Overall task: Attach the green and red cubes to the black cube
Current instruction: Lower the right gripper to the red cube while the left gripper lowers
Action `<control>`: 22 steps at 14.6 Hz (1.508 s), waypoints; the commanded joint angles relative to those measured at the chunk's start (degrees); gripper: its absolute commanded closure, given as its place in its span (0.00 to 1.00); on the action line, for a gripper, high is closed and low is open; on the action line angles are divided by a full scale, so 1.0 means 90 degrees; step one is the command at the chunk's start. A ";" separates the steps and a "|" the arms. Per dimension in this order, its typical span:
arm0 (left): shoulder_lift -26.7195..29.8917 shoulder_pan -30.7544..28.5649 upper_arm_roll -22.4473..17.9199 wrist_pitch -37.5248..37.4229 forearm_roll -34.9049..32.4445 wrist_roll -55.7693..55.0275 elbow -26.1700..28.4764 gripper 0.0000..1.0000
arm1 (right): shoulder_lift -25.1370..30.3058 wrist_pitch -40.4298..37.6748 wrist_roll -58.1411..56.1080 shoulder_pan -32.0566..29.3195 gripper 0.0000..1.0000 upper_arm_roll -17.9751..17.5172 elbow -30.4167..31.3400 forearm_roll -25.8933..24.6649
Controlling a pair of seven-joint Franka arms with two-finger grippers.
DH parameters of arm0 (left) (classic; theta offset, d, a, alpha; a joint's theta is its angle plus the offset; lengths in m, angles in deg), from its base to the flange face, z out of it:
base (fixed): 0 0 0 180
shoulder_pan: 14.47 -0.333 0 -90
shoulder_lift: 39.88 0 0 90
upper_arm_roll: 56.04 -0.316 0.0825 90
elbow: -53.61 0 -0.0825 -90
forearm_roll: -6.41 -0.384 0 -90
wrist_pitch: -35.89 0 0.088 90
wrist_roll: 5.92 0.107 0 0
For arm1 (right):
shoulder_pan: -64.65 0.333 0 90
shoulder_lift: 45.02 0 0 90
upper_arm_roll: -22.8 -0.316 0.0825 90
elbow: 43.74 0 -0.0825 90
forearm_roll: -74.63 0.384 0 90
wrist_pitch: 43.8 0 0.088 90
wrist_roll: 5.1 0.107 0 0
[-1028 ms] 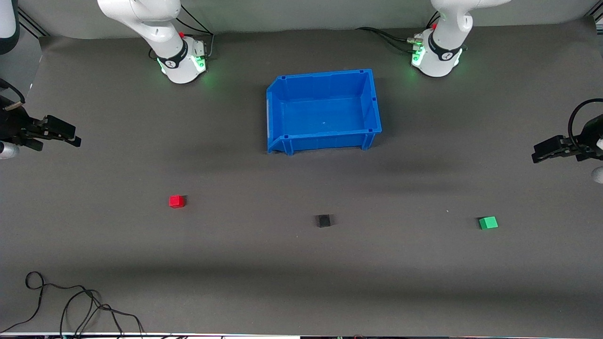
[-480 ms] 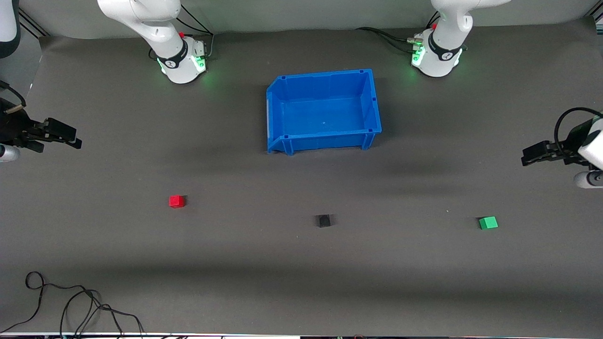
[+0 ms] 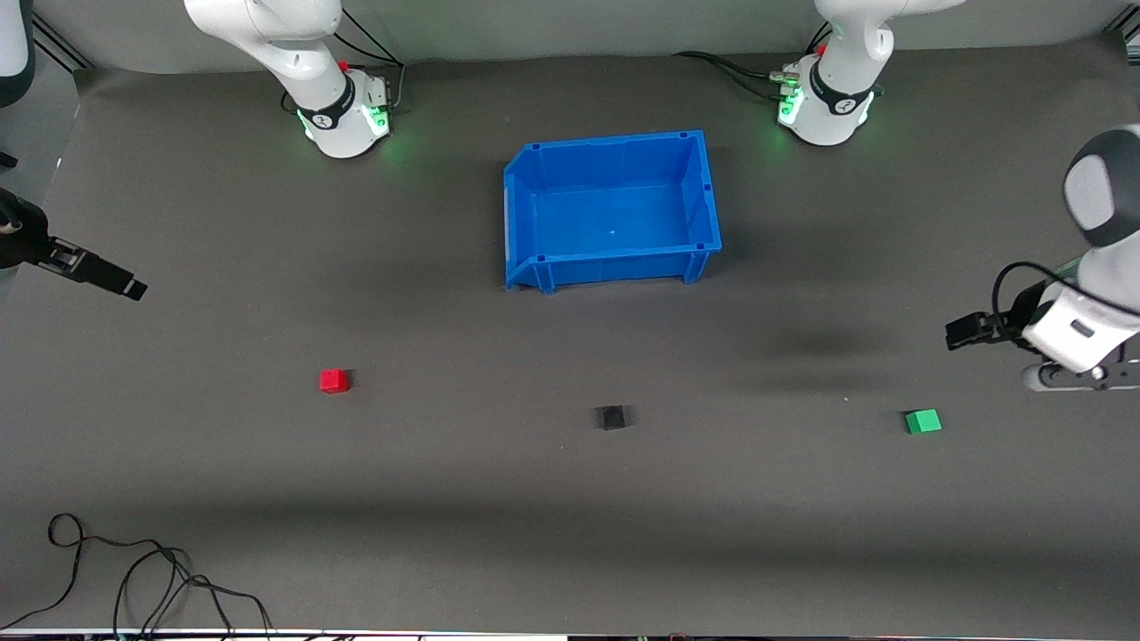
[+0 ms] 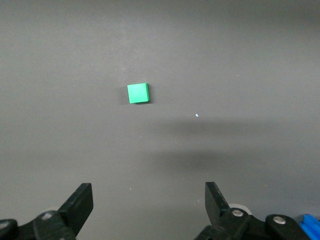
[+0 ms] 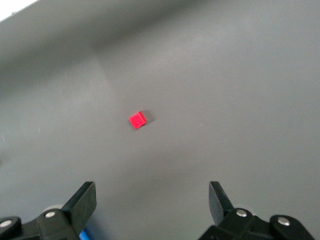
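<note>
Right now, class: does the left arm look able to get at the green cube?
Probably yes: the left hand is open, the green cube lies alone on bare mat, and nothing stands between them.

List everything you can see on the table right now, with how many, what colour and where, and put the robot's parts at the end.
bin: one, blue, nothing in it, mid table between the two arm bases
red cube: one, toward the right arm's end
black cube: one, nearer the front camera than the bin
green cube: one, toward the left arm's end
cable: one, black, looped at the table's near edge
left gripper: one, black, jaws open, above the table beside the green cube
right gripper: one, black, jaws open, above the right arm's end of the table
</note>
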 commanded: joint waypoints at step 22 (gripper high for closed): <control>-0.1024 -0.0118 -0.0023 0.0872 -0.0063 -0.0721 -0.0052 0.00 | -0.1789 0.0387 0.6082 0.0001 0.00 -0.0034 -0.0448 0.1495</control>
